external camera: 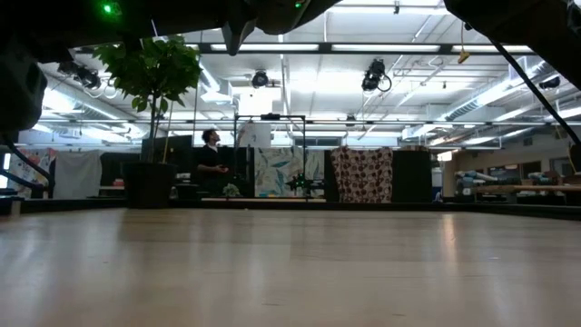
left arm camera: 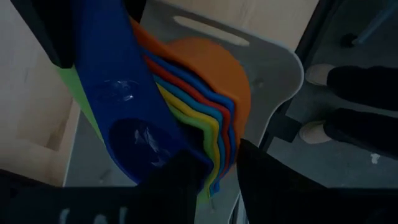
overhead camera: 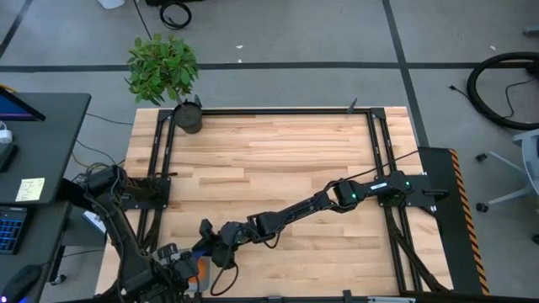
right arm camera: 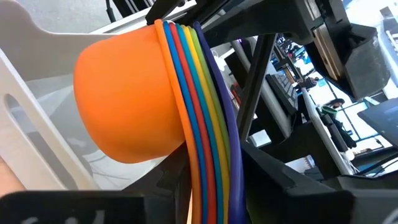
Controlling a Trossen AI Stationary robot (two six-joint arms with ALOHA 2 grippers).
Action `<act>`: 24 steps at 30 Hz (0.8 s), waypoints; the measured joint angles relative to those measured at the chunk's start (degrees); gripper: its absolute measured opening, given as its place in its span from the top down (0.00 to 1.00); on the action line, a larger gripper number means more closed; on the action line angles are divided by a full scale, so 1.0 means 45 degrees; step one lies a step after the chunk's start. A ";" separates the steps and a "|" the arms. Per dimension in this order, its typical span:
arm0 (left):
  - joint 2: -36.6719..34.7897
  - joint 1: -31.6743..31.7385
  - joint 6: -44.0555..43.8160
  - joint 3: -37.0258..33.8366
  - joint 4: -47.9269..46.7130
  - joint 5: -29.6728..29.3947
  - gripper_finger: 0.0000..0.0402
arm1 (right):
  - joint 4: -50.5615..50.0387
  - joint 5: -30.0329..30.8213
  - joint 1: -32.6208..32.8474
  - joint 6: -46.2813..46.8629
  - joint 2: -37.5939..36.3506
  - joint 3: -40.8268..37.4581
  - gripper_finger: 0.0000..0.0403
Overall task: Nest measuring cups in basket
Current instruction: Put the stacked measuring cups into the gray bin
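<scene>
Several measuring cups are nested in one stack (left arm camera: 186, 106): orange outermost, dark blue innermost, with red, light blue, yellow and green rims between. The stack stands on edge over the light grey basket (left arm camera: 273, 68) at the table's near left corner. My left gripper (left arm camera: 217, 183) comes from above and is shut on it. My right gripper (overhead camera: 209, 240) reaches in level from the table's right. It is shut on the stack too, its fingers on either side of the rims. In the high view only an orange bit (overhead camera: 200, 269) and a dark blue bit show. My left gripper pinches the bunched rims (left arm camera: 214, 146) of the nested cups between its two fingers, pointing down from above. The stack sits tilted on its side, the dark blue hollow (left arm camera: 137, 140) facing one way and the orange bottom (left arm camera: 214, 68) the other. Whether it rests on the basket is hidden.
A potted plant (overhead camera: 164, 71) stands at the table's far left corner. Black frame rails (overhead camera: 375, 151) run along the left, right and far sides. A person's shoes (left arm camera: 320, 74) show on the floor beside the basket. Bare wood (overhead camera: 278, 168) fills the table's middle.
</scene>
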 joint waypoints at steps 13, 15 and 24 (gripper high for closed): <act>-0.0007 -0.0005 -0.0173 -0.0119 0.0162 0.0543 0.77 | -0.0003 0.0114 -0.0010 -0.0097 0.0000 -0.0005 0.68; -0.0024 0.0000 -0.0206 -0.0369 0.0512 0.0767 0.77 | -0.0029 0.0112 -0.0010 -0.0102 0.0000 -0.0014 0.68; -0.0024 0.0000 -0.0261 -0.0869 0.1325 0.1002 0.77 | -0.0194 0.0106 -0.0010 -0.0107 0.0000 -0.0029 0.68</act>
